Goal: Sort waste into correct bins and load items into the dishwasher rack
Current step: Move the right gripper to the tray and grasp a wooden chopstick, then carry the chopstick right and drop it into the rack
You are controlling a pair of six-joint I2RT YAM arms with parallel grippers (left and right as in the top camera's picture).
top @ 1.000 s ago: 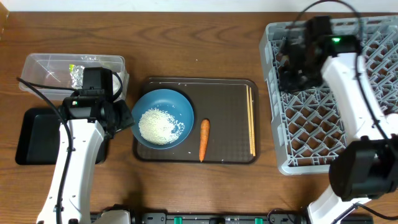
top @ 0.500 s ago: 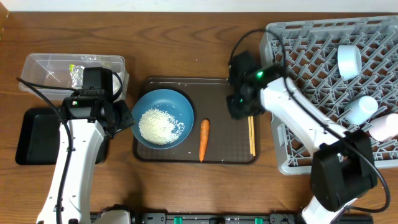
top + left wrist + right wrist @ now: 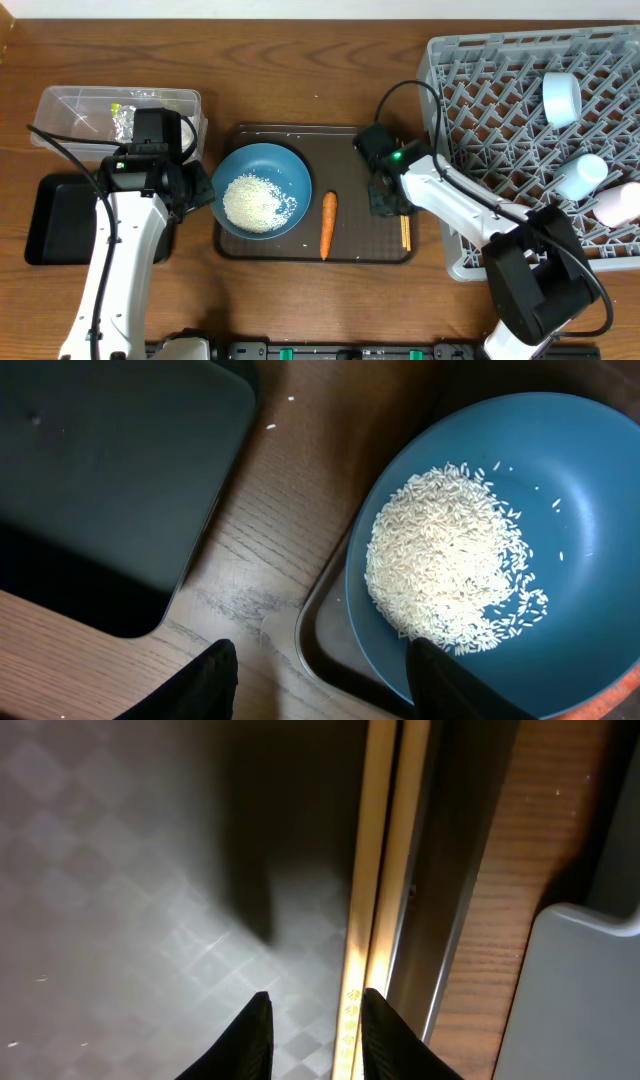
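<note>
The dark-blue bowl (image 3: 282,165) with the heap of white rice (image 3: 254,202) sits at the left of the brown serving tray (image 3: 360,150). My left gripper (image 3: 206,190) stands open at the bowl's left rim; in the left wrist view the left gripper (image 3: 325,685) has one finger over the table and one over the bowl (image 3: 580,480). The carrot (image 3: 327,224) lies beside the bowl. The chopsticks (image 3: 404,232) lie along the tray's right edge. My right gripper (image 3: 391,200) hovers low over them, narrowly open; in the right wrist view the chopsticks (image 3: 378,860) run against the right gripper's (image 3: 315,1035) right finger.
The grey dishwasher rack (image 3: 500,130) at the right holds a white cup (image 3: 561,97) and two more small vessels (image 3: 580,176). At the far left, the clear tub (image 3: 150,100) holds crumpled foil (image 3: 122,122). In front of it lies the black tray (image 3: 55,215).
My right arm has left the rack and come down over the right side of the brown tray, by the chopsticks, its jaws parting a little. The left arm has not moved.
</note>
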